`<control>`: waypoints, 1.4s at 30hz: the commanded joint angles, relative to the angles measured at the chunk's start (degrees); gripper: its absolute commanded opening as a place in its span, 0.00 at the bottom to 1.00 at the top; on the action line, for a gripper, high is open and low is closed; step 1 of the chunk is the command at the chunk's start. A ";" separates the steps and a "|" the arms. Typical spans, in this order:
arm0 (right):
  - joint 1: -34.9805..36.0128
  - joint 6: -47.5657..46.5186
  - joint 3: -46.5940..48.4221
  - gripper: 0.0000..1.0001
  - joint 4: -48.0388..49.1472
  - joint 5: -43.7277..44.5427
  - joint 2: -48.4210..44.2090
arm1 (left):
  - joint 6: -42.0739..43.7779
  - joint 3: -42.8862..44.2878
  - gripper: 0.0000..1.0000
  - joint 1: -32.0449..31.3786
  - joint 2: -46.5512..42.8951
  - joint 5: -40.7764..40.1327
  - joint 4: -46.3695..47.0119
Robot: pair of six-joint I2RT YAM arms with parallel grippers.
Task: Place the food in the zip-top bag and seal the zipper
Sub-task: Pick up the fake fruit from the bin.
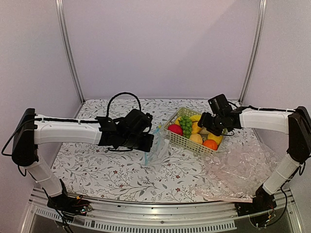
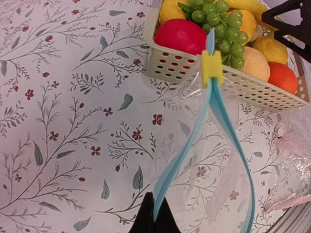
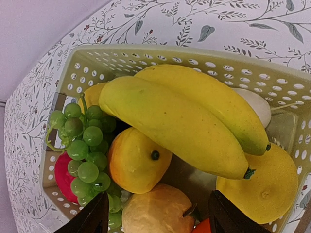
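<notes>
Left end effector (image 2: 154, 221) pinches the zip-top bag's (image 2: 218, 184) zipper (image 2: 181, 160) beside the basket (image 2: 180, 68).

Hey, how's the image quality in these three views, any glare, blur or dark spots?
Top external: soft, even light, slightly fuzzy, with glints on the crinkled plastic sheet. Left wrist: tablecloth crisp, but the zip-top bag is nearly invisible apart from its blue zipper. Right wrist: bananas sharp; the right gripper shows only as dark finger silhouettes.

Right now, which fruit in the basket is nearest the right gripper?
The pale, rough-skinned yellowish fruit seen between the right gripper's fingers, below the smooth orange-yellow one.
</notes>
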 commanded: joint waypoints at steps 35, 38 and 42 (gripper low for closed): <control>-0.22 7.22 -0.08 0.49 13.99 3.42 7.54 | -0.69 1.12 0.00 0.57 -1.79 1.48 0.74; -0.25 6.00 -1.32 0.48 13.42 5.45 5.54 | -0.60 1.34 0.00 0.60 -1.78 1.33 0.39; -0.24 3.84 -2.39 0.48 11.30 8.55 1.42 | -0.55 1.55 0.00 0.57 -1.78 1.17 0.14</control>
